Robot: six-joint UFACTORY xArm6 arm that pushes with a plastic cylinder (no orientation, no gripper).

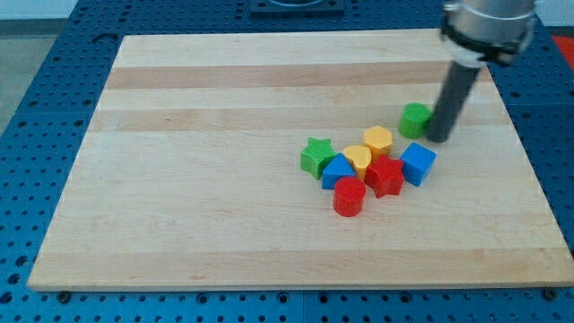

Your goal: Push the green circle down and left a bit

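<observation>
My tip (439,139) is the bare lower end of a straight dark rod, with nothing to open or close and nothing held. It rests on the wooden board (224,179) in the view's upper right part. It stands just to the view's right of the green circle (414,119), so close that the two look to be touching, though I cannot tell for sure.

The green circle sits apart from the other blocks, up and to the view's right of them. Below it and to the view's left lies a tight cluster. The yellow hexagon (378,140) is nearest the circle, with the yellow heart (358,159) beside it lower left. The blue cube (418,164) sits at the cluster's right edge, next to the red star (386,176). The blue block (336,170), its shape unclear, lies between the green star (317,155) and the red star. The red cylinder (349,196) is lowest.

No containers show; every block lies directly on the board, which rests on a blue perforated table (45,90).
</observation>
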